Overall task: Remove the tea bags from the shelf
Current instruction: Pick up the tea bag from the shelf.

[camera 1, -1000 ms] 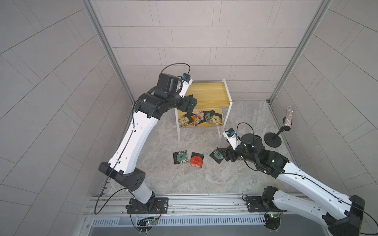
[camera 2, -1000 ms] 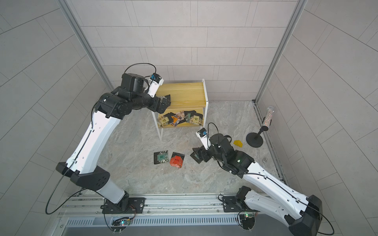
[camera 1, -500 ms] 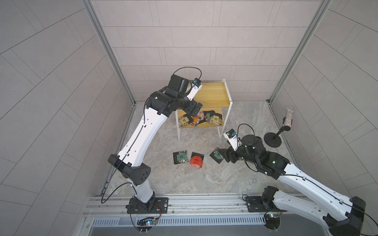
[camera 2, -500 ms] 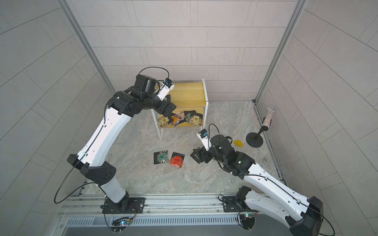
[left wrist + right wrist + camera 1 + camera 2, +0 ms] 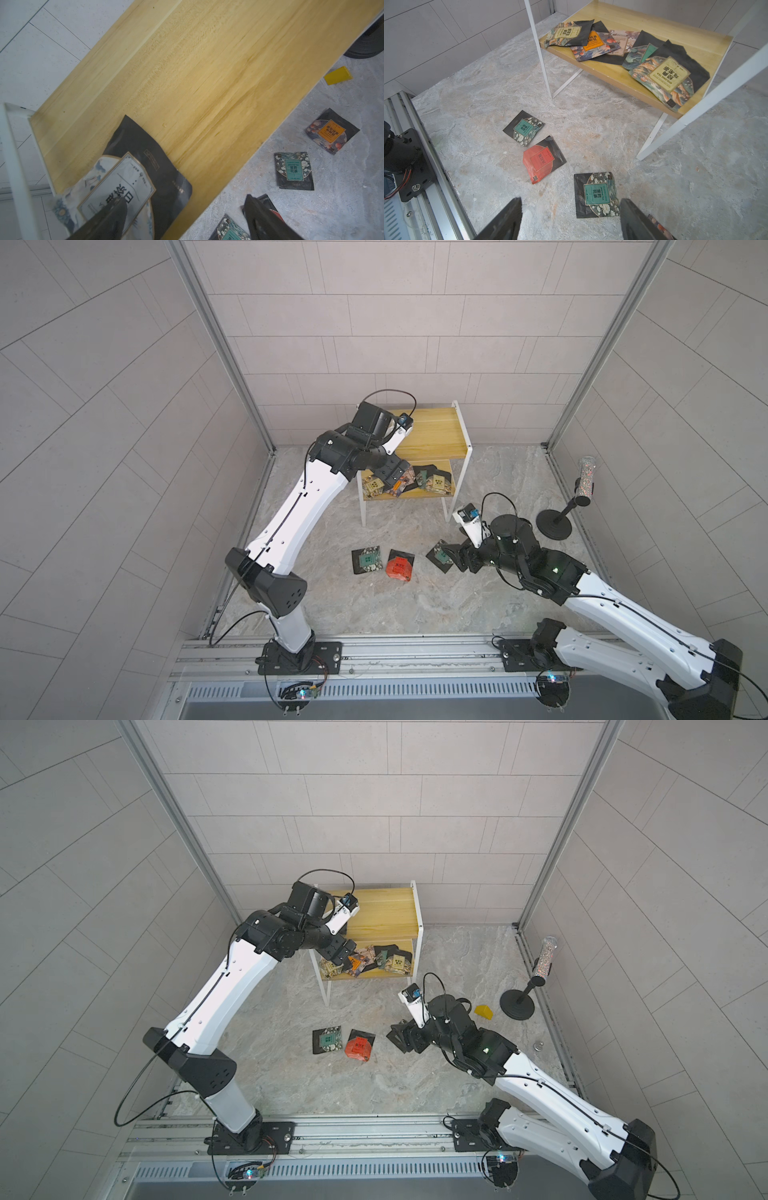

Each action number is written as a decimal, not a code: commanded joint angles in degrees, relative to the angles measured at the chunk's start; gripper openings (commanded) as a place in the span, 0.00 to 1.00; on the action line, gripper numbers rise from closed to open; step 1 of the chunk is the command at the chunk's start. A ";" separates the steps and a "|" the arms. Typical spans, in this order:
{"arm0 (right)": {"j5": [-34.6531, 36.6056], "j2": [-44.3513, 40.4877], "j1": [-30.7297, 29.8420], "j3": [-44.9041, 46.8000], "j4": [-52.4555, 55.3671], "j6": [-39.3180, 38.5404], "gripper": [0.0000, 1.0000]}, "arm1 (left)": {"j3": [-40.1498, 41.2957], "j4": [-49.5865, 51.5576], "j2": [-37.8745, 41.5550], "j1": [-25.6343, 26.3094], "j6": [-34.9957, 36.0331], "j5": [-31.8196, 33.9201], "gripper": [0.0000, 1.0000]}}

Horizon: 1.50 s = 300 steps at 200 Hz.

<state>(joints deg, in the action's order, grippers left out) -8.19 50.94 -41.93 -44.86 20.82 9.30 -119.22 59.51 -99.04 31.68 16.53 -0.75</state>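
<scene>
The left gripper (image 5: pixel 185 198) stands wide open with nothing between its fingers (image 5: pixel 112 218). It straddles the near edge of the shelf's (image 5: pixel 440 433) upper board at its left end. One finger lies across a white-labelled tea bag (image 5: pixel 118 187) with a black top (image 5: pixel 164 164), and the other hangs past the edge above the stone-patterned tabletop (image 5: pixel 374 605). Whether the first finger presses on the label is hard to tell from so close. A white frame post (image 5: pixel 12 166) stands just left of it. In both top views the left arm (image 5: pixel 307 506) hides that corner and its bag, and the rest of the upper board is bare. The right gripper (image 5: pixel 570 200), likewise open and holding nothing, hovers over the tabletop near and right of the shelf. A teal jasmine tea bag (image 5: pixel 596 194) lies flat just ahead of its tips. An orange-labelled tea bag (image 5: pixel 332 131) is plain in the left wrist view. It only peeks out beside a finger in the right wrist view and is covered in the top views. Further left lie a red tea bag (image 5: pixel 542 160) and another teal sachet (image 5: pixel 527 127). The lower board (image 5: pixel 708 47) carries an overlapping heap of tea bags (image 5: pixel 620 44) with tan, orange, pale and teal labels, clearest from the right wrist. A yellow wedge (image 5: pixel 484 1011) shows in a top view behind the right arm (image 5: pixel 548 1102). A black stand (image 5: pixel 557 522) with a glittery cylinder (image 5: pixel 586 481) is at the far right.
</scene>
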 commanded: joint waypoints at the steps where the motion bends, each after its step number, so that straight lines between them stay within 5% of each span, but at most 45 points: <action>1: -0.23 0.17 0.12 0.61 -1.03 0.46 0.77 | 1.43 -0.19 0.41 0.53 0.42 0.38 0.91; 211: -0.58 0.75 0.29 1.01 -3.15 0.53 0.77 | 1.80 -1.15 2.71 2.71 0.54 3.01 0.17; 300: -0.45 1.28 0.36 0.83 -3.80 0.56 0.77 | 1.22 -1.53 5.37 4.67 0.60 7.18 0.00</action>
<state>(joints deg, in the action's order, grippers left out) -8.80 52.18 -41.82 -44.53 17.76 9.34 -117.62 57.30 -96.51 35.11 17.45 3.18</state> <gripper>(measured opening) 0.770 0.054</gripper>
